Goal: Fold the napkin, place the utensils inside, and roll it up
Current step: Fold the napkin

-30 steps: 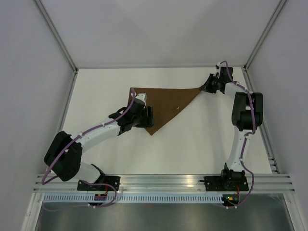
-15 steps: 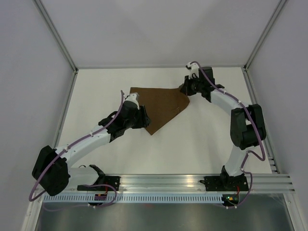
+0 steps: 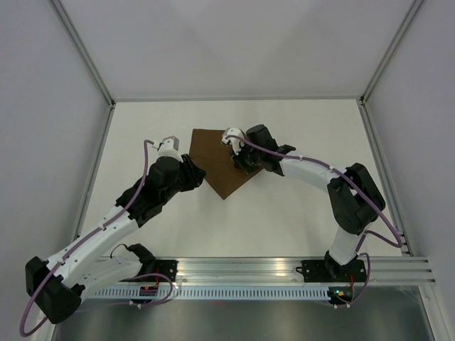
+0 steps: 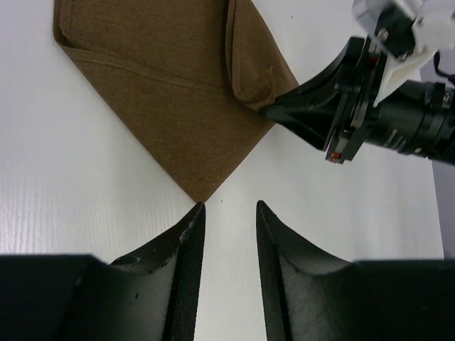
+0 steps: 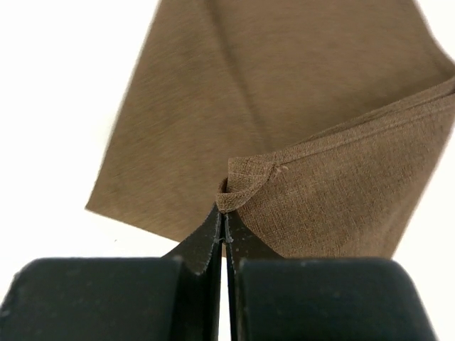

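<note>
On the white desk [image 3: 306, 213], two arms close in on the napkin [image 3: 213, 170] from either side: the left arm [image 3: 114, 220] stretches up toward its near-left edge, and the right arm [image 3: 313, 167] bends across over its right half. The napkin, a dark brown cloth, lies on the desk between them as a partly folded sheet, with one sharp corner pointing toward the near edge of the desk. Its right-hand flap is raised off the layer beneath and doubled over it. At the tip of that raised flap the right pincer [image 5: 222, 217] is clamped tight, fingers pressed together with the cloth puckered between them. Just beside the napkin's near corner the left pincer [image 4: 227, 207] hangs with its fingers parted, holding nothing.
</note>
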Robot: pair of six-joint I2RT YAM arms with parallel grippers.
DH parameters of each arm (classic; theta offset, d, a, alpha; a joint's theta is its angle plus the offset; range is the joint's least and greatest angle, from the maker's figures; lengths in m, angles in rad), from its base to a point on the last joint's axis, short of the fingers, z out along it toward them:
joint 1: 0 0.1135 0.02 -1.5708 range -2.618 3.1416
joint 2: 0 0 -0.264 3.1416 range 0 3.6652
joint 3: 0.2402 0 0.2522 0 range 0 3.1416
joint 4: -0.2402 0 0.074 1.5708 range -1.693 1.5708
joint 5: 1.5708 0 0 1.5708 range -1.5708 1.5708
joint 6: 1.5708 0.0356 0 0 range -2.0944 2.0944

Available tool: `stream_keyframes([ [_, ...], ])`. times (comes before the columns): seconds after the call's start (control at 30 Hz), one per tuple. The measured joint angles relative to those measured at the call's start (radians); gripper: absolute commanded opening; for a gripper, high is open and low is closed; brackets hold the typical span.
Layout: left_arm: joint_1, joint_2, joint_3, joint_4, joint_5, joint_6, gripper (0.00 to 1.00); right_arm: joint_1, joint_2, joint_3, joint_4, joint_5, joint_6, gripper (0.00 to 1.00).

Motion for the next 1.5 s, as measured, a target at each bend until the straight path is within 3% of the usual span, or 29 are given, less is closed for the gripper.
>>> stream_keyframes([
  [0.5,0.000,-0.061,0.000,-0.091,-0.033,-0.011,0.39,0.166,0.000,-0.070,-0.028,0.050,-0.164,0.01],
  [0.9,0.000,-0.061,0.000,-0.091,-0.033,-0.011,0.41,0.203,0.036,-0.079,-0.029,0.070,-0.180,0.02],
  [1.07,0.000,-0.070,0.000,-0.091,-0.033,-0.011,0.44,0.206,0.085,-0.046,-0.030,0.072,-0.175,0.13],
  [1.4,0.000,-0.090,-0.001,-0.091,-0.032,-0.011,0.48,0.208,0.106,0.011,-0.053,0.047,-0.158,0.25],
  [1.47,0.000,-0.098,-0.001,-0.091,-0.032,-0.010,0.52,0.208,0.106,0.027,-0.063,0.037,-0.156,0.33],
  [1.5,0.000,-0.103,-0.001,-0.091,-0.032,-0.010,0.59,0.207,0.106,0.034,-0.069,0.031,-0.153,0.37],
])
